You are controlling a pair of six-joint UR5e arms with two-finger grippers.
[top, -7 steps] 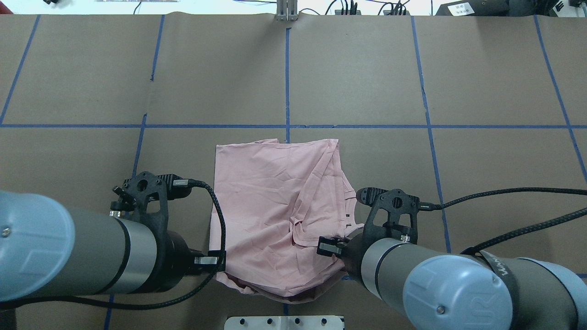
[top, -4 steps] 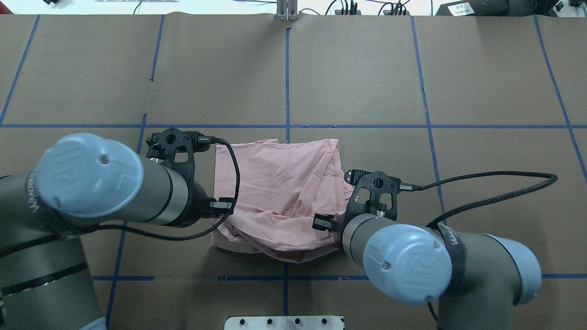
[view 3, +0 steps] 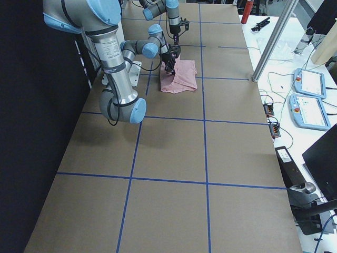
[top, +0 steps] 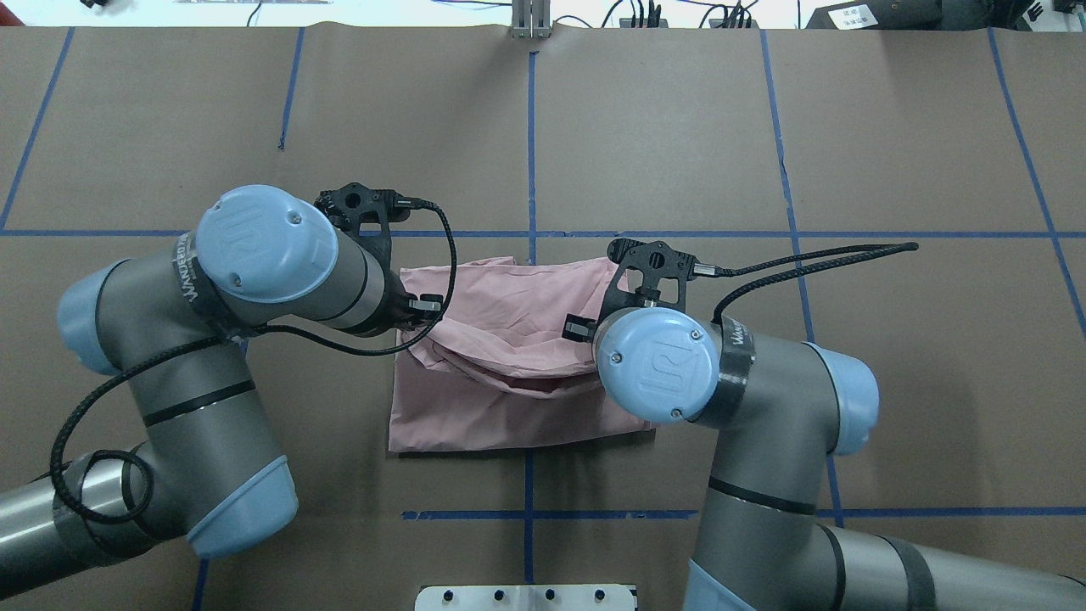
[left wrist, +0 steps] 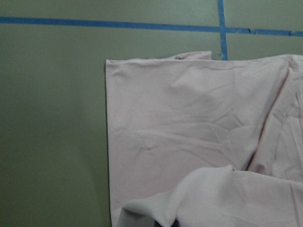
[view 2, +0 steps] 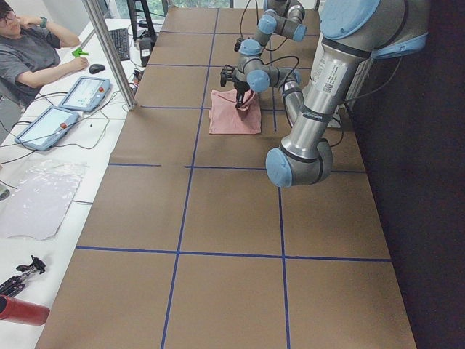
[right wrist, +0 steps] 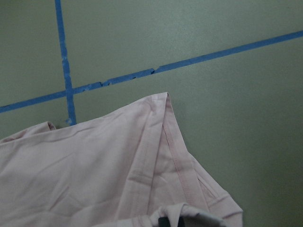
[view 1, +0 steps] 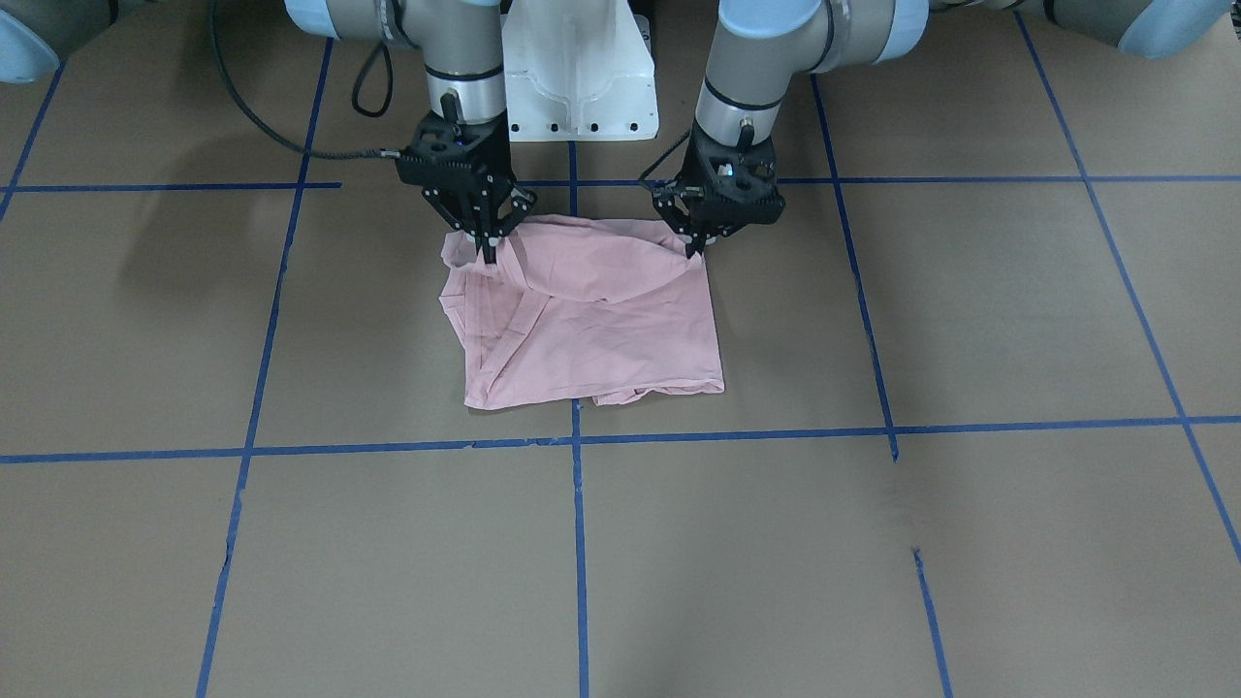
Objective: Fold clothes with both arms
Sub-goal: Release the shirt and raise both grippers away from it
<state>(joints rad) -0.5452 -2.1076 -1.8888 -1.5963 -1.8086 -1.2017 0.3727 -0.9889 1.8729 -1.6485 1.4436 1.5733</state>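
The light pink T-shirt (view 1: 601, 334) lies plain side up in the middle of the brown table, also visible from above (top: 509, 407). My left gripper (view 1: 696, 248) is shut on one corner of the edge nearest the robot. My right gripper (view 1: 488, 250) is shut on the other corner. That pinched edge hangs lifted and sags as a loose roll (top: 509, 356) over the flat cloth. Each wrist view shows the shirt's far corner (left wrist: 142, 118) (right wrist: 156, 123) on the table, with raised cloth at the frame's bottom. Seen from above, the wrists hide both sets of fingers.
Blue tape lines (top: 531, 153) divide the table into squares. The white pedestal base (view 1: 580, 87) stands behind the shirt. A person (view 2: 29, 51) sits at a side desk with tablets (view 2: 45, 125) past a metal post (view 2: 109, 51). A red tool (view 2: 22, 309) lies there too.
Both arms have swung away from the robot's base, carrying the shirt's near edge up and over the cloth toward the far edge. A loose fold now hangs on the near side.
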